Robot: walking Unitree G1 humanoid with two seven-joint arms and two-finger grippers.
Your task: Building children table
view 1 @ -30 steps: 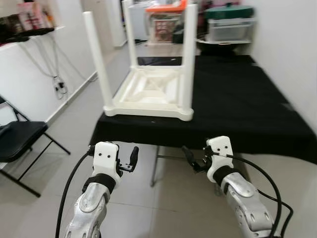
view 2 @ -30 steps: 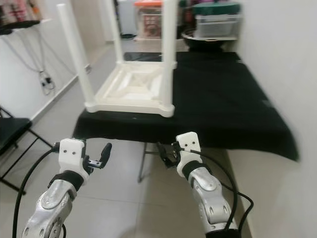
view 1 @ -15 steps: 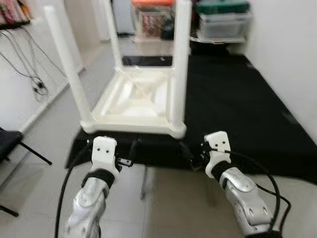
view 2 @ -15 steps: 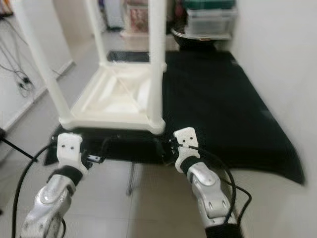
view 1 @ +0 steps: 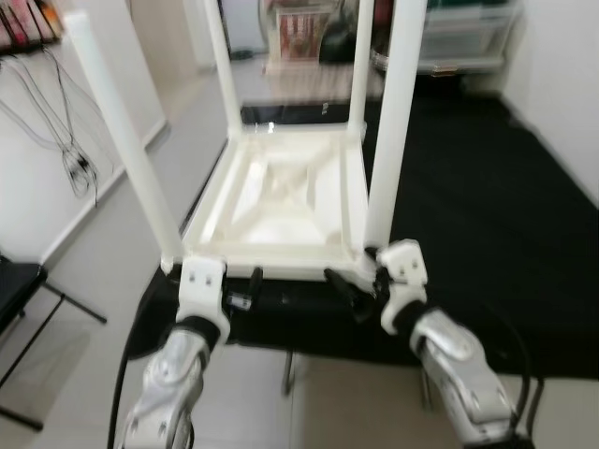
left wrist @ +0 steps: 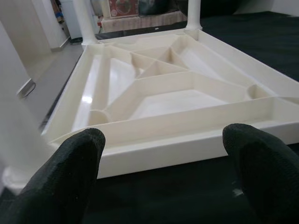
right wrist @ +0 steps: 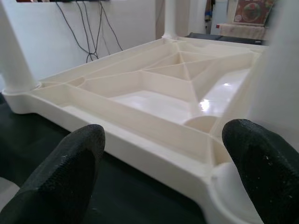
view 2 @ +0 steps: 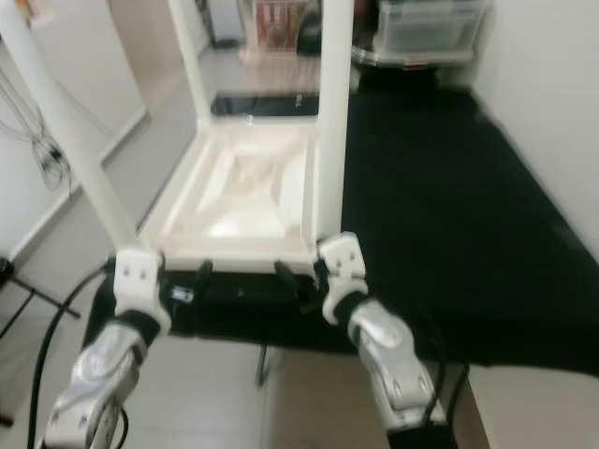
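A white plastic children's table [view 1: 281, 201] lies upside down on a black-covered table [view 1: 487, 215], its legs pointing up. The near left leg [view 1: 122, 150] and near right leg [view 1: 393, 131] rise at the front corners. My left gripper [view 1: 245, 290] is open just in front of the near rim, by the left corner. My right gripper [view 1: 344, 290] is open by the near right corner. In the left wrist view the ribbed underside [left wrist: 159, 93] lies between the open fingers [left wrist: 60, 182]. The right wrist view shows the same rim [right wrist: 154, 149] beyond its fingers [right wrist: 261, 168].
A black folding chair [view 1: 14, 290] stands on the floor at the left. Cables [view 1: 75, 159] hang on the left wall. Storage boxes [view 1: 468, 37] sit beyond the black table's far end. A white wall [view 1: 562, 75] closes the right side.
The camera has moved forward and the upturned table now looms much closer. Both grippers have come from over the floor up to the table's near rim, still open.
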